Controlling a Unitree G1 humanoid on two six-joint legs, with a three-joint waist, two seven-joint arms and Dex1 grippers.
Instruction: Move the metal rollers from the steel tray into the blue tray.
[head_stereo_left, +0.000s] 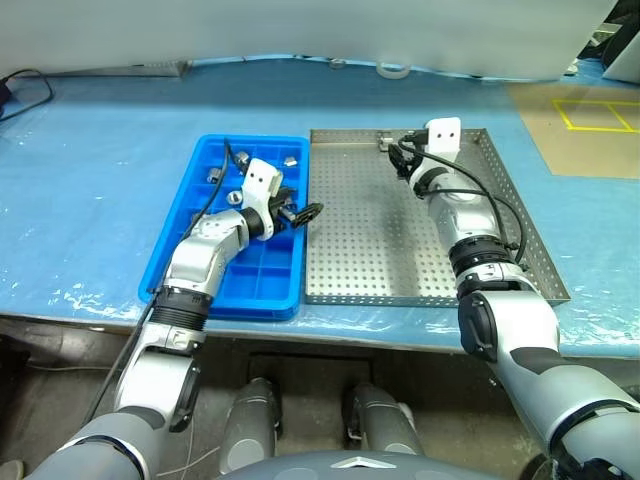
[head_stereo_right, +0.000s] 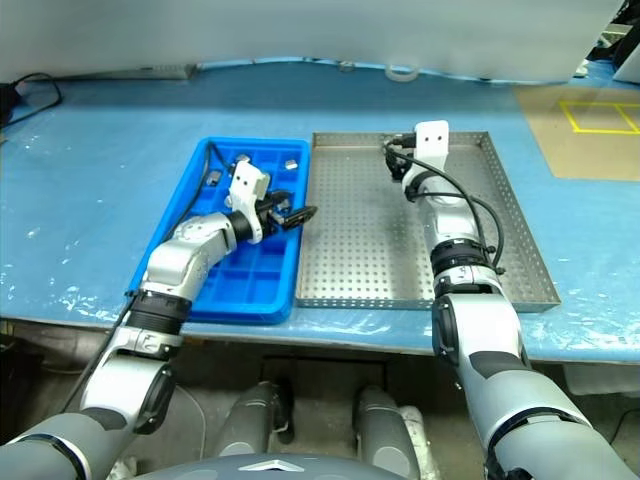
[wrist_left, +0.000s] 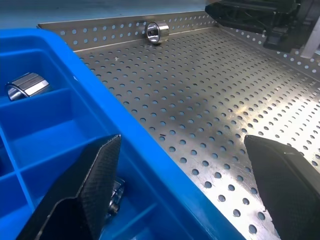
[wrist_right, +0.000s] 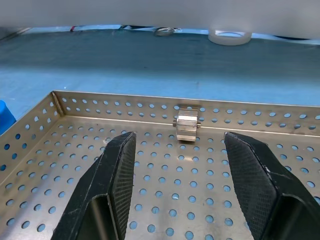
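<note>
Against the perforated steel tray (wrist_right: 75, 165) rim lies one faceted (silvery) roller (wrist_right: 188, 125).

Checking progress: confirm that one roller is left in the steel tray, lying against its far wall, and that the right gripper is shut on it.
Wrong on the grip. The right gripper is open and apart from the roller, which lies ahead of its fingers, as the right wrist view shows. The rest holds: one roller is left in the steel tray, against the far wall.

My view: both arms silver-grey metal shells with black ribbed joint rings. Left gripper (head_stereo_left: 300, 214) and right gripper (wrist_right: 182, 187) have black textured fingers, white boxy camera mounts above, and loose black cables looping along the wrists.
</note>
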